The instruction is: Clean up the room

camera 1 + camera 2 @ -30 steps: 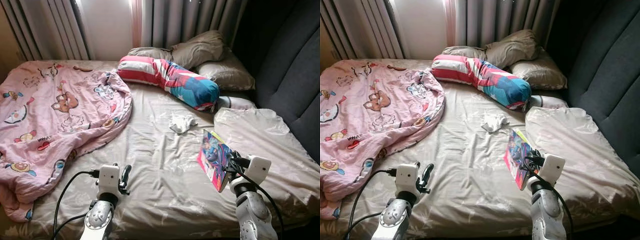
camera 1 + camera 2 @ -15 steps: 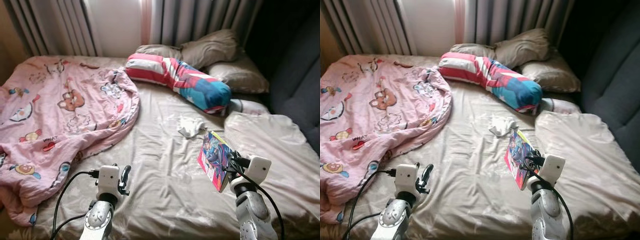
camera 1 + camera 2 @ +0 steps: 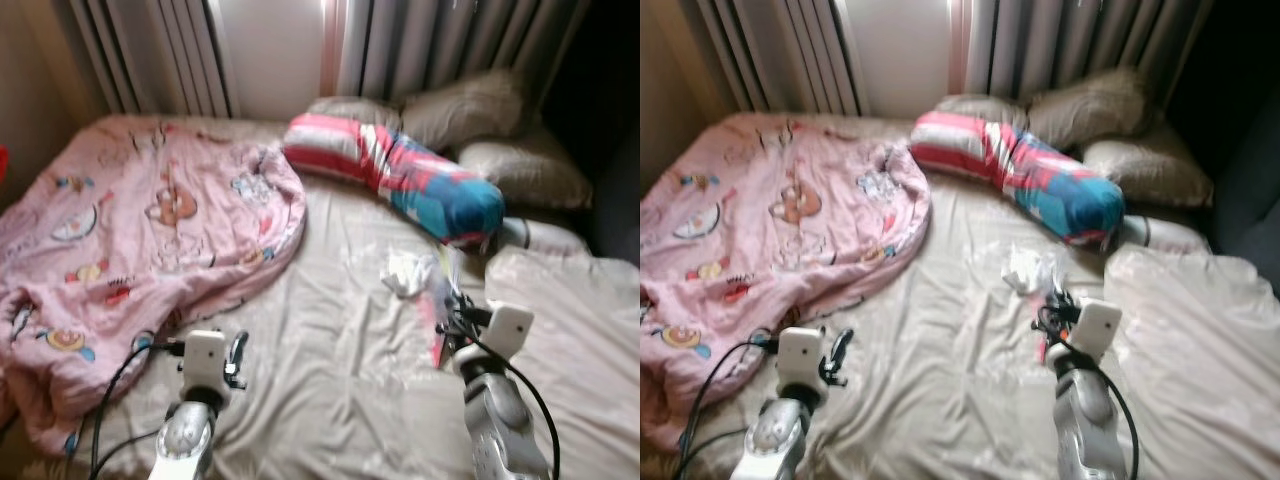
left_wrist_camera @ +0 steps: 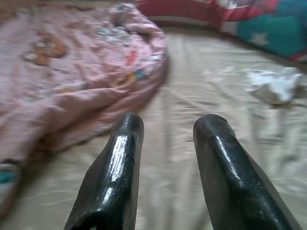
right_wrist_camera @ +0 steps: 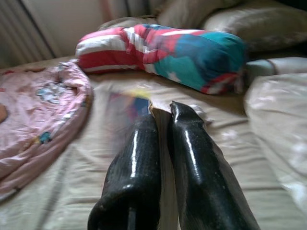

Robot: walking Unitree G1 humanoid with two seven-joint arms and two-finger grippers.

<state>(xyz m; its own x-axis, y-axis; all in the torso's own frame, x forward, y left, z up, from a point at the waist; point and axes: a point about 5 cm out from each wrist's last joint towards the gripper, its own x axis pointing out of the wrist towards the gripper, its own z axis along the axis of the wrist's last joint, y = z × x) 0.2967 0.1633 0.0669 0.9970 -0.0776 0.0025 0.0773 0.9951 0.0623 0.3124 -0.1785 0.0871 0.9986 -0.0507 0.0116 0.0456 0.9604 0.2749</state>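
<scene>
My right gripper (image 3: 447, 322) is shut on a colourful book (image 5: 125, 108), held on edge well above the beige bed sheet (image 3: 330, 370). The book's thin edge runs between the two black fingers (image 5: 139, 143), and its cover is blurred. A crumpled white cloth (image 3: 407, 273) lies on the sheet just beyond the book. Low at the front left, my left gripper (image 3: 238, 352) hangs open over the sheet with nothing between its fingers (image 4: 122, 158). A rumpled pink cartoon blanket (image 3: 150, 230) covers the bed's left half.
A striped red, white and blue bolster (image 3: 400, 175) lies across the far side, in front of beige pillows (image 3: 470, 105). Curtains (image 3: 150, 50) hang behind the bed. A dark padded headboard (image 3: 620, 150) stands at the right. A folded pale duvet (image 3: 570, 300) lies right of the book.
The whole view has swung, so the bed now sits further right, and the picture is blurred. The book stays in my right gripper and now looks narrower. The left gripper has shifted a little.
</scene>
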